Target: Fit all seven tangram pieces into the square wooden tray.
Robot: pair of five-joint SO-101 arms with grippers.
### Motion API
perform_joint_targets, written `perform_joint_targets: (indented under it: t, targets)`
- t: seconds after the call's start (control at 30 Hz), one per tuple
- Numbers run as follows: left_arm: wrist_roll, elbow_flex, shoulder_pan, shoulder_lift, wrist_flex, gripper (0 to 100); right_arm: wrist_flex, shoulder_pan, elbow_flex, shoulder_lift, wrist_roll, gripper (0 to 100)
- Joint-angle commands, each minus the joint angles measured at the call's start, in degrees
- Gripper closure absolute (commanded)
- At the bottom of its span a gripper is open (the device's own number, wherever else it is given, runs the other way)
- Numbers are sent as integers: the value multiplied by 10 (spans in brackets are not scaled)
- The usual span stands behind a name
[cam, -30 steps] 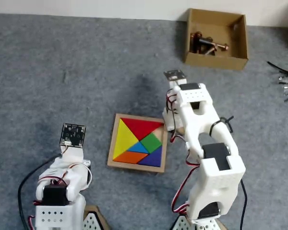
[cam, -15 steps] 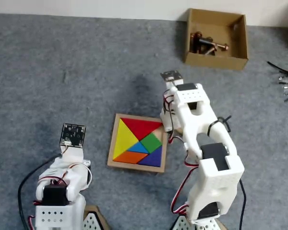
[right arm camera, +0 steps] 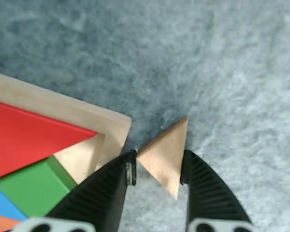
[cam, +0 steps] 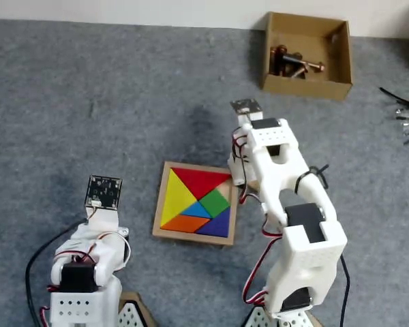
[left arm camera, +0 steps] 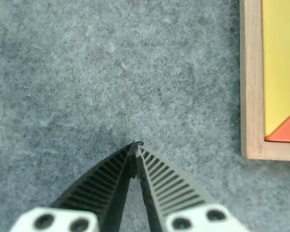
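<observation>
The square wooden tray (cam: pixel 159 208) lies on the grey felt worktop (cam: pixel 123 102) between the two arms. Six coloured pieces sit in it: red triangle (cam: pixel 201 180), yellow triangle (cam: pixel 177 201), green square (cam: pixel 216 202), blue triangle (cam: pixel 198 210), orange piece (cam: pixel 185 223) and purple triangle (cam: pixel 215 223).

One triangular slot (right arm camera: pixel 82 157) at the tray corner nearest the right arm is bare wood. Just outside that corner is the seventh piece, a small plain wooden triangle (right arm camera: pixel 164 152). The right pincer (right arm camera: pixel 158 164) grasps it, a finger against each side. Whether it rests on the felt or is lifted I cannot tell.

The left pincer (left arm camera: pixel 137 145) is clenched on nothing, tips together over bare felt just beside the tray's side, by the yellow triangle. A cardboard box (cam: pixel 305 82) stands at the far edge — well apart from the tray.
</observation>
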Motion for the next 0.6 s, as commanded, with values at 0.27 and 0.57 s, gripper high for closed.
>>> perform_joint_targets:
  t: [0.27, 0.57]
  targets:
    - [1, 10, 7, -6, 2, 995, -9, 6, -29, -9, -7, 943]
    - [1, 10, 7, -6, 2, 995, -6, 15, -34, -14, -7, 964]
